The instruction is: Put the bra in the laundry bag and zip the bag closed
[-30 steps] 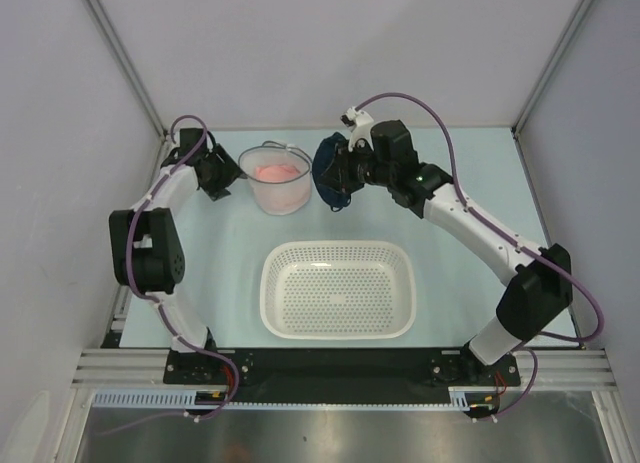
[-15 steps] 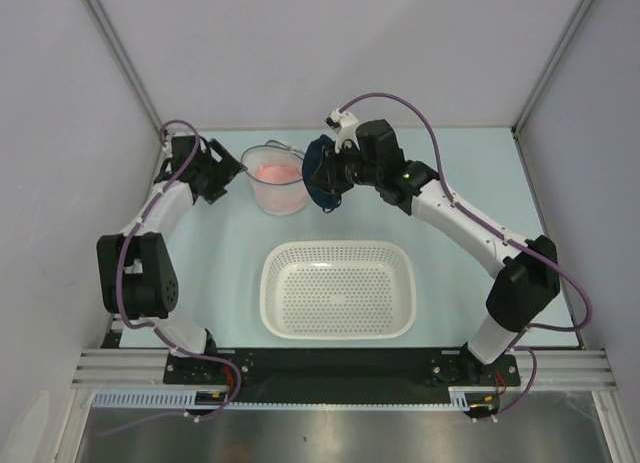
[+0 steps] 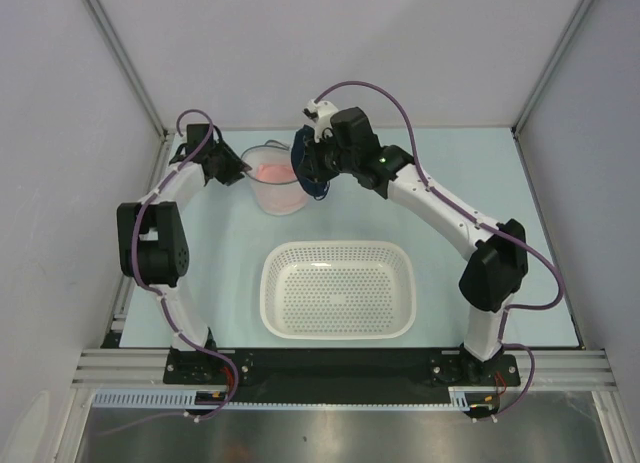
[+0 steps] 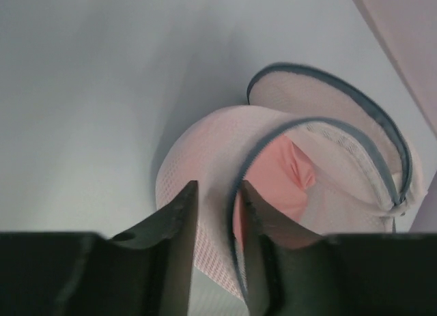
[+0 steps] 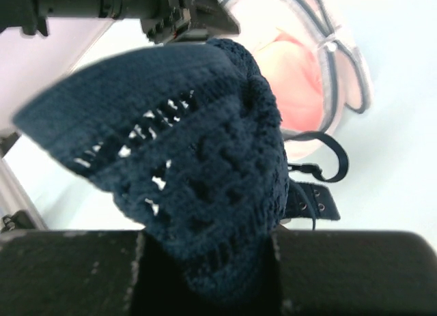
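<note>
While the right claw (image 3: 314, 167) is clamping a bunched navy bra (image 3: 306, 163), the task is standing at its first step: the garment is not yet inside the laundry bag (image 3: 278, 185), and the zip is lying open. In the right wrist view the bra (image 5: 205, 159) is filling the space between and ahead of the right claw (image 5: 205, 261), hiding the fingers. A strap with a hook-and-eye band (image 5: 315, 201) is trailing off to one side. The fabric is looking like open lace, soft and crumpled, so it is probably going to snag or drape over the rim instead of dropping cleanly. The bag (image 5: 311, 77) is sitting just beyond and below this claw, mouth facing up. The left claw (image 3: 236, 173) is closing on the bag's near wall. In its own view the left claw (image 4: 217, 193) is showing one finger outside the mesh (image 4: 198, 159) and one inside the grey-bound rim, still closing onto the fabric. Directly ahead of those tips something pink (image 4: 283, 179) is already lying in the pouch, and past it the round lid flap (image 4: 321, 91) is standing folded back. Remaining, by judgement: lowering the bra through the mouth, releasing it, tucking in the strap, folding the flap over and running the zip round. A white perforated basket (image 3: 338, 246) is sitting well behind both claws, toward the arm bases.
</note>
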`<control>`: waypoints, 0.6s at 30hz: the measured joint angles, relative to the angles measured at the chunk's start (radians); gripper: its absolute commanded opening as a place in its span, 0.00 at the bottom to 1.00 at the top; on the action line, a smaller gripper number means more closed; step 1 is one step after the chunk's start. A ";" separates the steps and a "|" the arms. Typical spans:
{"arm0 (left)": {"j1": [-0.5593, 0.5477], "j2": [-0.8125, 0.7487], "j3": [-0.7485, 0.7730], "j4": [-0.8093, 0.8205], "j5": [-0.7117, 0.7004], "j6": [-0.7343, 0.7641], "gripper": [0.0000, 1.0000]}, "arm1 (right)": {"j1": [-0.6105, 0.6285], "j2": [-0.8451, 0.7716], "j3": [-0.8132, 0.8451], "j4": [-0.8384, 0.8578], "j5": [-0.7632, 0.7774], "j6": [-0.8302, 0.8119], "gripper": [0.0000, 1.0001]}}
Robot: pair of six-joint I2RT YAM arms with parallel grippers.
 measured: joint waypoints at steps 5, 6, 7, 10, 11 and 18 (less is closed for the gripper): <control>-0.062 0.002 0.000 0.009 0.018 0.026 0.08 | 0.031 0.121 0.165 -0.056 0.072 -0.043 0.00; -0.073 -0.004 -0.012 0.017 0.026 0.028 0.03 | 0.036 0.141 0.188 -0.060 0.082 -0.051 0.00; -0.091 -0.016 -0.036 0.029 0.037 0.029 0.03 | 0.042 0.169 0.220 -0.075 0.097 -0.066 0.00; -0.134 -0.055 -0.112 0.056 0.076 0.024 0.01 | 0.051 0.226 0.279 -0.114 0.123 -0.094 0.00; -0.145 -0.072 -0.141 0.068 0.089 0.021 0.01 | 0.053 0.243 0.300 -0.133 0.129 -0.103 0.00; -0.172 -0.164 -0.279 0.122 0.141 -0.006 0.01 | 0.055 0.281 0.326 -0.186 0.137 -0.176 0.00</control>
